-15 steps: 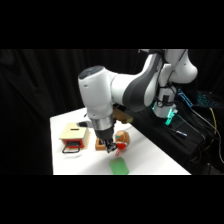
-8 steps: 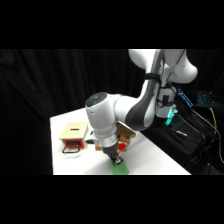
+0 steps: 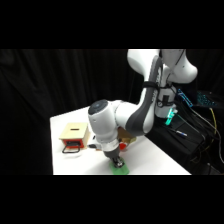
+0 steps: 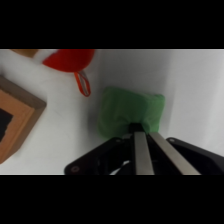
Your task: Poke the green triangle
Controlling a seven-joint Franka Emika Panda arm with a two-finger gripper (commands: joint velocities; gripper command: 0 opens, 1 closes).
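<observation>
Gripper (image 4: 141, 131) is clenched, its two fingers pressed together into one tip, grasping nothing. That tip sits on the near edge of the green triangle (image 4: 129, 112), which lies flat on the table (image 3: 150, 155) at its front edge, near a red toy (image 4: 70, 59) and a wooden box (image 3: 73, 132). Contact looks made, so the poke seems essentially done; only lifting clear would remain.

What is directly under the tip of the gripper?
The green triangle lies flat on the white table, and the gripper has its closed fingers together over the near part of it. The linkage covers the triangle's near edge, so real contact cannot be confirmed.
</observation>
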